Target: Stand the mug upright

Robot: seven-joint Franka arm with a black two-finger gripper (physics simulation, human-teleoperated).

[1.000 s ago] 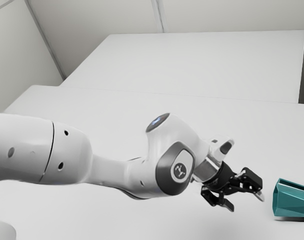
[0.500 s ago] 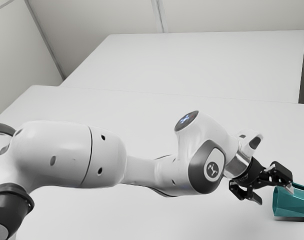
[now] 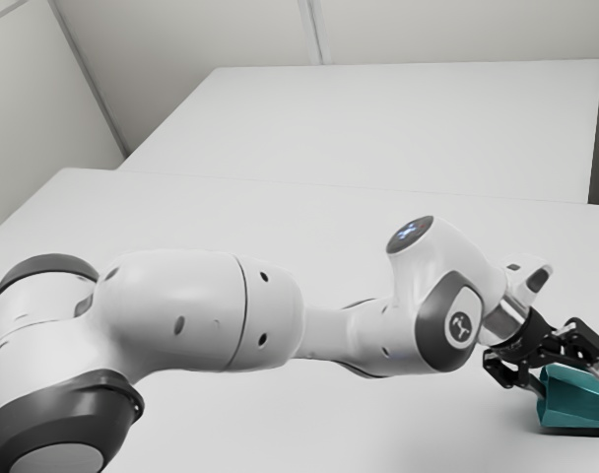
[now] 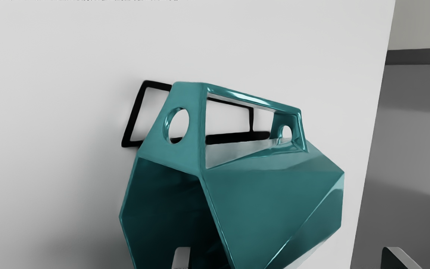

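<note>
White tabletop [image 3: 329, 424] is noted, with the teal mug [image 3: 578, 406] laid on its side, mouth toward the arm [image 3: 201, 305]. The gripper [image 4: 290, 257] is found with fingers spread roughly along the mug's long axis, one by the mouth.

Refer to your counter [image 3: 280, 434]: a flat, pale surface. On it you have a teal, faceted mug [image 3: 575, 399], lying on its side, open mouth toward the exterior view's left. In the wrist view, note its angular handle [image 4: 252, 99] and dark shadow [image 4: 134, 116] on the counter.
</note>
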